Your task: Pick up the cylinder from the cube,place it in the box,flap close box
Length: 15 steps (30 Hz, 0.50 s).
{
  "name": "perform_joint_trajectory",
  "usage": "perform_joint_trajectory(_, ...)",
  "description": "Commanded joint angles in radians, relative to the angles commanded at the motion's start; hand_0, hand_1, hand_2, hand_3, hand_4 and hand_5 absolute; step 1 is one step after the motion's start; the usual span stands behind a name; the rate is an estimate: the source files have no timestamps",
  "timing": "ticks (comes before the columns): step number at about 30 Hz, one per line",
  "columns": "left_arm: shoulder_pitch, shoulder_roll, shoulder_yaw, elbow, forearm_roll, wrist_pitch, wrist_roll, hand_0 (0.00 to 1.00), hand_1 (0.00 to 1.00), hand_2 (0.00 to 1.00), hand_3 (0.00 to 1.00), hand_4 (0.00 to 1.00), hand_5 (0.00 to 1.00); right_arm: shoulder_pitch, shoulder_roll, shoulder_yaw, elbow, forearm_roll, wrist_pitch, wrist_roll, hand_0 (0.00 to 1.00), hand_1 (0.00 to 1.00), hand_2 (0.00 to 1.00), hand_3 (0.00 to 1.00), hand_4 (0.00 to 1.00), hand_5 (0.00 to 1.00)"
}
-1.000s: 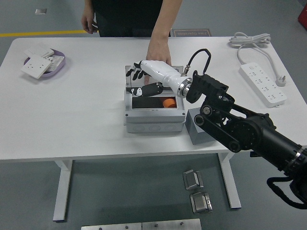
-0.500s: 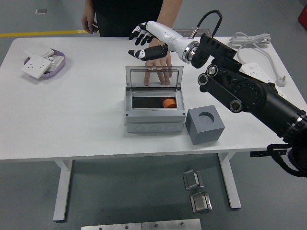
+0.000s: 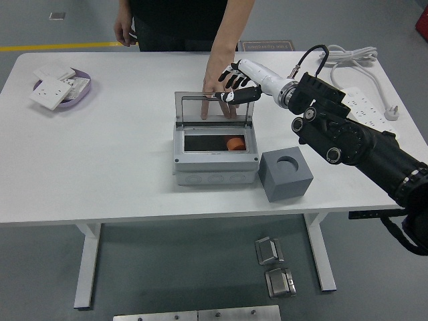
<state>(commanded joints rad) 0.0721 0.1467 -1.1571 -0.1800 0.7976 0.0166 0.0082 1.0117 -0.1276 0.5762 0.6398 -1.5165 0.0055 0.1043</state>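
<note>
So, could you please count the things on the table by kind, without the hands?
Grey box with clear lid: 1
Orange cylinder inside the box: 1
Grey cube with a round hole: 1
White power strip with cable: 1
Purple tray of white switch plates: 1
Total: 5

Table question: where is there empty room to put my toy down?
Most room is the bare table between the purple tray and the grey box. It is crowded behind the box lid, where a person's hand and the right robot hand meet.
</note>
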Motion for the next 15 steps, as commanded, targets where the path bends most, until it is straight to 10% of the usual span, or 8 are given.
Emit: perform_joint_trajectory(15, 0.004, -0.005, -0.008, 0.000, 0.003, -0.002, -0.005, 0.613, 0.639, 0.630, 0.660, 0.691, 0.221, -0.066, -0.092, -0.026, 0.281, -0.183, 0.014, -0.034, 0.655, 0.605, 0.613, 0.695, 0.761, 0.424)
